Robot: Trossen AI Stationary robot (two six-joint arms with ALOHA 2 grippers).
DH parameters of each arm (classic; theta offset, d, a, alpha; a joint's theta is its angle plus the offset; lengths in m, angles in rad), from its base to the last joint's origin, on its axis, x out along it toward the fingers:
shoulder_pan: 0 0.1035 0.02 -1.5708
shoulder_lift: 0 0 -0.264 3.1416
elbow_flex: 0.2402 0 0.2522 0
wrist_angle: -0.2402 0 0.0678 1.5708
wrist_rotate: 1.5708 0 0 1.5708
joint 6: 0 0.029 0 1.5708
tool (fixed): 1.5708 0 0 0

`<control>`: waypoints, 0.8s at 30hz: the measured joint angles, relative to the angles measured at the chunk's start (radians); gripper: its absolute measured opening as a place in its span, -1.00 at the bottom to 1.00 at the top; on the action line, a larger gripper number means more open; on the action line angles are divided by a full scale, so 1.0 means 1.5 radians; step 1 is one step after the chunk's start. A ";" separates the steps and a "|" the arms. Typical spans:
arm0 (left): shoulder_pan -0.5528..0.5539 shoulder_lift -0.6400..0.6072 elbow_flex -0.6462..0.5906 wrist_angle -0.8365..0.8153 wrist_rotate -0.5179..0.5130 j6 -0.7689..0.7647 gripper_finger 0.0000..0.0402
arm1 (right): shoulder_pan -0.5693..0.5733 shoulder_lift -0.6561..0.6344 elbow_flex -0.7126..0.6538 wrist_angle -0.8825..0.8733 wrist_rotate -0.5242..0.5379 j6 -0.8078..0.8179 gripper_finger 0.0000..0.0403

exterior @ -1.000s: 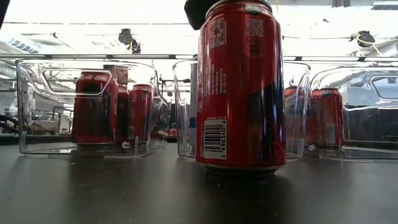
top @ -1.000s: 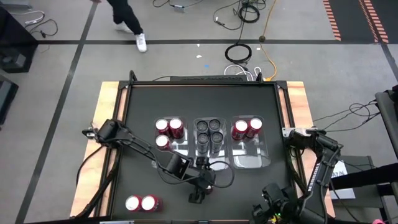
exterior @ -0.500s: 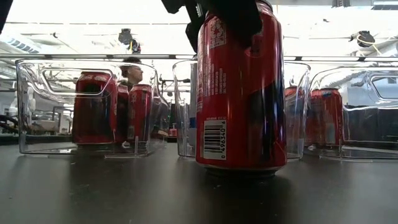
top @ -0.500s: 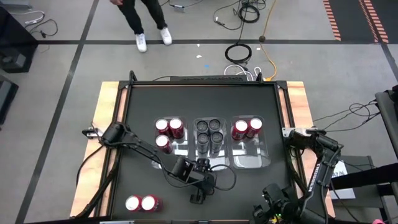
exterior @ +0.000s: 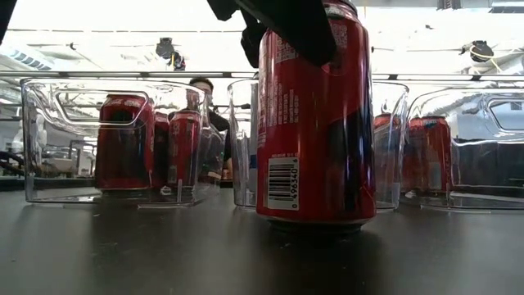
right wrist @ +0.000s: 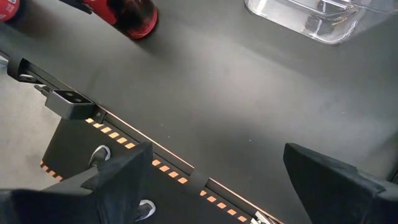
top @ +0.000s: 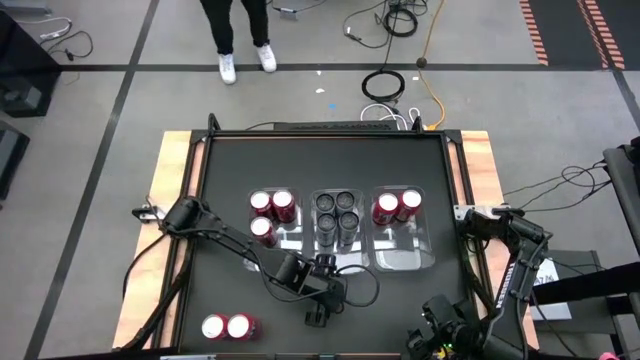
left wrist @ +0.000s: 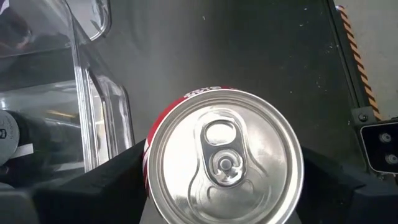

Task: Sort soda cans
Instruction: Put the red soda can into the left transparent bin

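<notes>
Near edge of the table point(top: 420, 200): two red cans point(top: 227, 327) stand side by side at the near-left corner, untouched. The right gripper point(right wrist: 214, 186) hangs over the near-right corner, its two fingers spread wide with nothing between them.

Just in from the near edge, near its middle, stands a lone red can point(exterior: 313, 115) — upright on the dark surface, in front of the middle bin point(top: 357, 243). The left gripper point(top: 322, 290) is directly over it. In the left wrist view the can's silver top point(left wrist: 225, 158) fills the space between the two fingers point(left wrist: 93, 183), one to each side of the can's body. In the low view a dark finger lies across the can's upper shoulder. Whether the fingers press the can or merely flank it cannot be told.

Farther back, three clear bins sit in a row across the table's middle — three red cans point(top: 270, 205) in the left bin point(top: 290, 238), four dark cans point(top: 336, 210) in the middle one, two red cans point(top: 397, 207) in the right bin point(top: 425, 250).

Beyond the far edge, a person's legs point(top: 238, 30) stand on the floor.
</notes>
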 joint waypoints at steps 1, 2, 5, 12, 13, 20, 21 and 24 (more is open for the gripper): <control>0.000 0.000 0.000 0.000 0.000 0.000 0.56 | 0.000 0.000 0.000 0.000 0.000 0.000 0.76; -0.001 0.000 0.000 0.000 -0.001 0.000 0.56 | 0.000 0.000 0.000 0.000 0.000 0.000 0.76; -0.004 0.000 0.016 -0.023 -0.004 -0.001 0.59 | 0.000 0.000 0.000 0.000 0.000 0.000 0.76; -0.002 0.001 0.134 -0.131 -0.008 0.000 0.62 | 0.000 0.000 0.000 0.000 0.000 0.002 0.76; -0.002 0.001 0.154 -0.147 -0.008 0.000 0.62 | 0.000 0.000 0.000 0.000 0.000 0.002 0.76; -0.002 -0.001 0.294 -0.267 -0.030 0.002 0.62 | 0.000 0.000 0.000 0.001 0.000 0.002 0.76; -0.002 -0.001 0.308 -0.286 -0.030 0.009 0.62 | 0.000 0.000 0.000 0.001 0.000 0.003 0.76; -0.002 -0.002 0.326 -0.341 -0.033 0.019 0.62 | -0.001 0.000 0.000 0.002 0.000 0.005 0.76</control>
